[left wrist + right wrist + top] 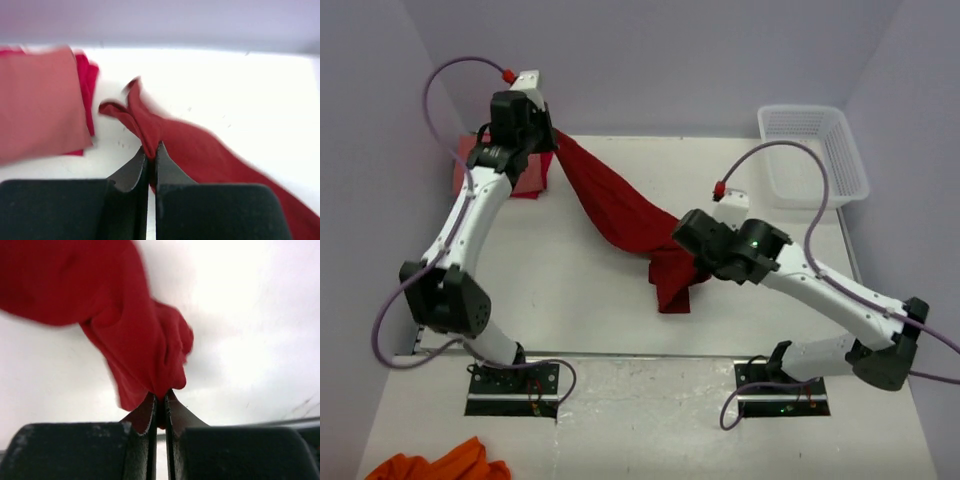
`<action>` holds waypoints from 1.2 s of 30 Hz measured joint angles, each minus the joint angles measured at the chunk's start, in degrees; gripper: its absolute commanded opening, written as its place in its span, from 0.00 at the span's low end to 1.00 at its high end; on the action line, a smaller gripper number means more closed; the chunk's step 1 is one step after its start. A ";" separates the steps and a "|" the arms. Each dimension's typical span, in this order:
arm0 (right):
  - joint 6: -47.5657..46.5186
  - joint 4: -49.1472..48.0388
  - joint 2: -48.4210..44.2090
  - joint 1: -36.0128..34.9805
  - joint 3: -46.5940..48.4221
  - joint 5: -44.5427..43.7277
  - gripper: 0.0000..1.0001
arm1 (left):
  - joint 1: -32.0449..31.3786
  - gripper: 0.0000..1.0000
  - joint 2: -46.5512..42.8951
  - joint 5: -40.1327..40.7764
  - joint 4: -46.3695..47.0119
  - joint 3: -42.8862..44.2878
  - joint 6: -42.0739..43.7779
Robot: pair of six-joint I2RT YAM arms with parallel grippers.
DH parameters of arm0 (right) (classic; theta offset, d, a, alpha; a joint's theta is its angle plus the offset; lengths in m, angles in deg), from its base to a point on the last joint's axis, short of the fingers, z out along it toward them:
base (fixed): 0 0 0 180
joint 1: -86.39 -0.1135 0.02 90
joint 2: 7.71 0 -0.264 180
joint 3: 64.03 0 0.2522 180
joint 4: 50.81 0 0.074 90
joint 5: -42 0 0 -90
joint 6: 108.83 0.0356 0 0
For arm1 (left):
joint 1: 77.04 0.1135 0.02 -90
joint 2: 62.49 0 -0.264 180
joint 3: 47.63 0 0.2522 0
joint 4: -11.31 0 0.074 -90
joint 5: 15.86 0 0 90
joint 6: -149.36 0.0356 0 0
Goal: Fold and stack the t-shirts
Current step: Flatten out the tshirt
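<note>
The big dark red t-shirt (620, 210) hangs stretched in the air between my two grippers, above the table. My left gripper (548, 135) is shut on one end at the back left; the left wrist view shows the cloth (200, 150) pinched at the fingertips (150, 150). My right gripper (682, 235) is shut on the other end near the middle, with loose cloth (135, 340) hanging past its fingertips (160, 395). The salmon-pink t-shirt (470, 160) lies folded at the back left (40, 105) on top of the brighter red t-shirt (86, 85).
A white plastic basket (812, 150) stands at the back right. An orange cloth (440, 465) lies on the near floor at the bottom left. The table's back edge meets the wall just behind the folded stack.
</note>
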 measured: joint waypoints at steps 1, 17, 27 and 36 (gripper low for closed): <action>-1.79 0.90 -0.76 0.81 4.35 -1.97 0.00 | 0.00 0.00 -4.15 0.07 -0.20 0.15 0.00; -23.87 7.21 -11.30 4.31 40.54 -17.03 0.00 | 0.04 0.00 -42.05 4.33 -12.41 13.94 -0.79; -39.43 0.55 -1.73 25.92 40.09 -1.44 0.00 | 0.04 0.00 -40.63 7.93 -16.52 -3.54 -4.66; -45.92 -4.42 27.12 41.31 42.45 16.83 0.00 | 0.04 0.00 -32.35 15.93 -18.78 -21.77 -11.56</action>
